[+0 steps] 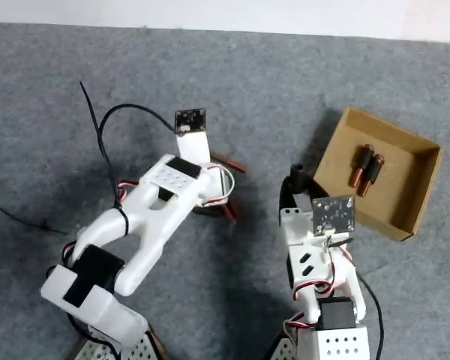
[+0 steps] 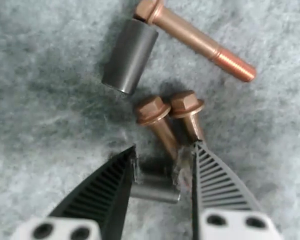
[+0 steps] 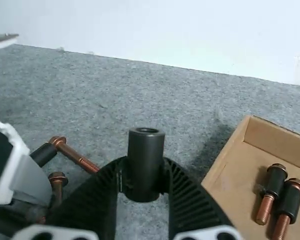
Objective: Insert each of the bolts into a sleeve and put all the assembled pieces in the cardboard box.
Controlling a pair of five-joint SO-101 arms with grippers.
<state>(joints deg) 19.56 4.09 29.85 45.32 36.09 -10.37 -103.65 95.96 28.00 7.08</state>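
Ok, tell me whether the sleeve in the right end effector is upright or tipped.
Upright: the sleeve stands vertical in the right end effector, open end up.

Room is left along the far edge of the table [image 1: 285, 67], the cardboard box [image 1: 401, 202] by the right edge is part-filled by two assembled pieces [image 1: 366, 169], its left corner is fronted by the right gripper [image 3: 144, 172] closed on an upright sleeve [image 3: 146, 147], and the left gripper [image 2: 165, 150] is hemmed by two touching bolts [image 2: 152, 110].
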